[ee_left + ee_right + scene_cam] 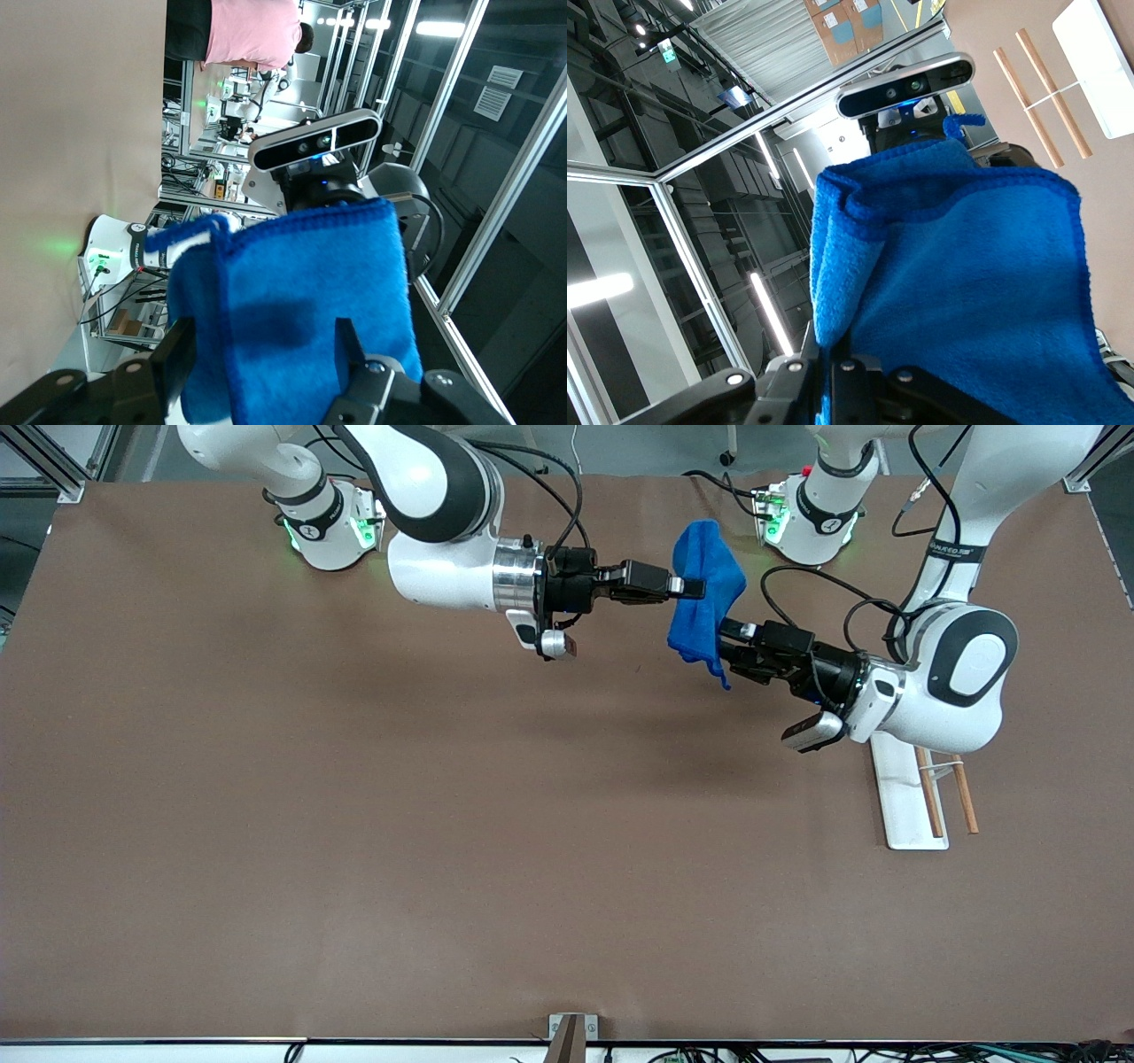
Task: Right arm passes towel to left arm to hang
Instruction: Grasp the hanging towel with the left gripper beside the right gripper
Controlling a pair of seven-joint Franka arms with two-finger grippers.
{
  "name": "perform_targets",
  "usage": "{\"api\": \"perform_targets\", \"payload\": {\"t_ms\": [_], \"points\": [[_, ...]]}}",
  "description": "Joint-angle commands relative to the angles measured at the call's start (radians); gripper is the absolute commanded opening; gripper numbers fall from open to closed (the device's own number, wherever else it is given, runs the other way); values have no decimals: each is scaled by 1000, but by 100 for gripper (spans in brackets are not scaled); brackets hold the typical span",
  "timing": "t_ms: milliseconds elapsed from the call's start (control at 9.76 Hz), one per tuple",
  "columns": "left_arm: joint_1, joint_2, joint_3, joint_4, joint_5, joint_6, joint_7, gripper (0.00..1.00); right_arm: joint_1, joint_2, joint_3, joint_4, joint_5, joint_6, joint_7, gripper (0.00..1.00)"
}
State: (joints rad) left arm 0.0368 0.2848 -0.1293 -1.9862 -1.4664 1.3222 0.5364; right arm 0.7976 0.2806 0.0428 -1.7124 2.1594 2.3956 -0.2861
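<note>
We see the right gripper [694, 587] up in the air over the tabletop [354, 824], with its fingers pressed tight on the towel [704, 602]. The towel is bright blue and soft, and it hangs down from that pinch in a bunched fold, not touching the tabletop. The left gripper [728, 640] is right at the lower part of the towel, coming in from the left arm's end. In the left wrist view its two black fingers [177, 354] are spread apart with the towel [301, 310] between them, one finger on each side of the cloth, and we cannot tell if they squeeze it yet. In the right wrist view the towel [966, 301] fills about a third of the picture, and a tiny loop [957, 124] sticks up from one edge. The right arm [443, 522] reaches out from its green-lit base, and the left arm [957, 673] bends in from its own base. On the tabletop under the left arm's elbow lies a white rack base [904, 797] with two thin wooden rods [948, 788] just beside it.
</note>
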Motion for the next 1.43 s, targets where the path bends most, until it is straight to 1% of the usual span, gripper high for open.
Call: {"api": "perform_targets", "payload": {"t_ms": [0, 205, 410, 512, 614, 819, 922, 1127, 1331], "points": [[5, 1, 4, -28, -8, 2, 30, 65, 14, -1, -11, -1, 39, 5, -30, 1], [0, 7, 4, -28, -14, 6, 36, 62, 14, -1, -9, -1, 39, 5, -30, 1], [-5, 10, 2, -28, -28, 15, 37, 62, 12, -1, -9, -1, 40, 5, -30, 1], [-6, 10, 2, -28, -29, 23, 37, 58, 12, -1, -9, 0, 40, 5, -30, 1], [-6, 10, 0, -28, -31, 25, 37, 53, 12, -3, -9, 0, 40, 5, -30, 1], [-6, 10, 0, -23, -29, 25, 37, 13, 12, -3, -9, 0, 42, 5, -30, 1], [-5, 8, 0, -22, -28, 25, 37, 3, 12, -3, -9, 2, 42, 5, -30, 1], [0, 2, 3, -19, -20, 23, 37, 1, 12, -1, -9, 7, 42, 7, -30, 1], [2, 2, 5, -14, -12, 22, 34, 0, 14, -3, -9, 7, 42, 7, -30, 1]]}}
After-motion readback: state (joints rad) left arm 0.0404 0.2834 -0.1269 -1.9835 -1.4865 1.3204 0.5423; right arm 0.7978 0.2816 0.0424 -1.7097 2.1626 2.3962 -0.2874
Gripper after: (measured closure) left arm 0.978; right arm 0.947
